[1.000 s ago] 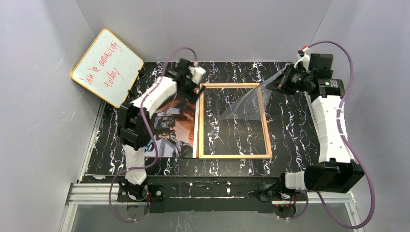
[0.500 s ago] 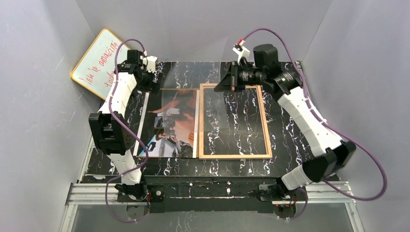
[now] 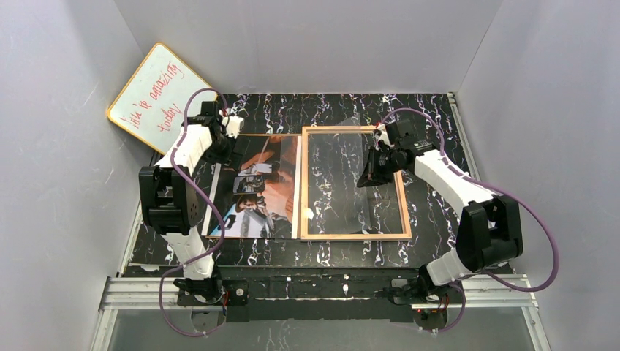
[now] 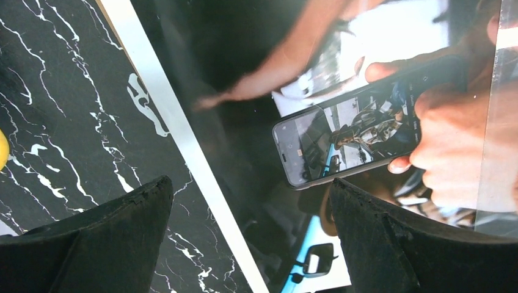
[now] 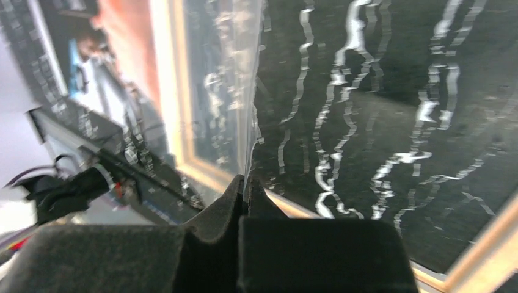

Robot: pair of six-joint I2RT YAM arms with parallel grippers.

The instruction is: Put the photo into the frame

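Yellow rims the whiteboard (image 3: 161, 102) with red writing, which we see leaning against the wall to the left of the left jaws. The left arm (image 3: 183, 150) reaches over the black, white-veined worktop (image 3: 431, 117). Its jaws point down and stand wide apart with nothing between them. From the left wrist we see their two black fingers (image 4: 104, 244): one hangs over bare worktop, the other over the photo (image 3: 259, 190), so the white strip along the print's left edge runs through the gap. The photo lies flat and picture side up, directly under these jaws and stretching away to their right; a hand holding a phone shows in it. Its right edge sits just beside the frame (image 3: 354, 183), between the two pairs of jaws. The frame lies flat with tan wood upward and marbled worktop showing through its opening. The right jaws hang above its right-hand part, just inside the right rail, on the right arm (image 3: 453, 183), which bends in from the right. These jaws are pressed together, clamped on the edge of a clear sheet (image 5: 223, 79). From the right wrist we see that thin edge rising out of the pinch, with the sheet spreading away over the frame's opening toward the photo. We cannot tell whether the sheet's far end touches the frame
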